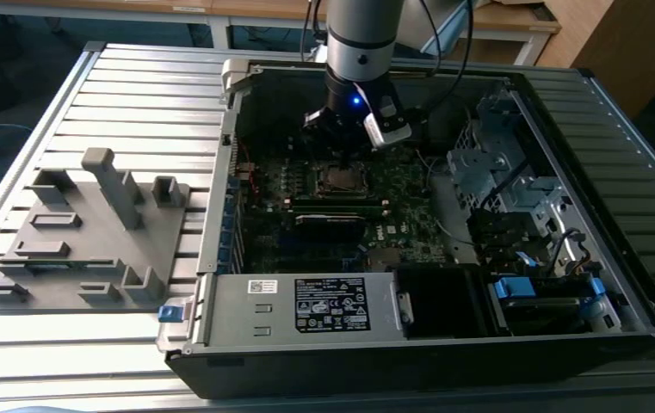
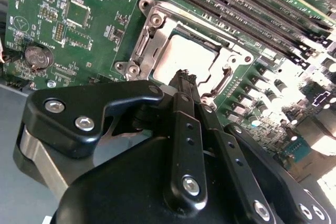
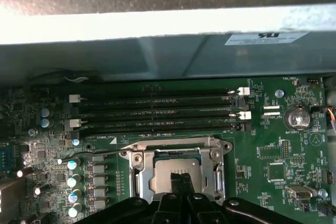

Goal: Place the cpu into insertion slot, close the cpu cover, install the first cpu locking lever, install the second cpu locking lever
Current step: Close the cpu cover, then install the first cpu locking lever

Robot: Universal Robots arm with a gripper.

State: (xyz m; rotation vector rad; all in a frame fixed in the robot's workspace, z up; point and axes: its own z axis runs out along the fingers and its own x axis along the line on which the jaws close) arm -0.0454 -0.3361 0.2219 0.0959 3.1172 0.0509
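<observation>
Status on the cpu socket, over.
Gripper shut, tips low over the cpu in the first wrist view. cpu sits in its slot, cpu cover flat around it. Nothing seen between tips and cpu.

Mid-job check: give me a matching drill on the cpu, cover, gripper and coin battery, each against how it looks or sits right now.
Things:
1 cpu
2 cover
3 gripper
4 coin battery

States:
A silver frame lying flat
B round, on the green board, apart from the cover
C dull grey square inside the frame's window
D black, tips over the cpu

Pairs: 1-C; 2-A; 3-D; 4-B
</observation>
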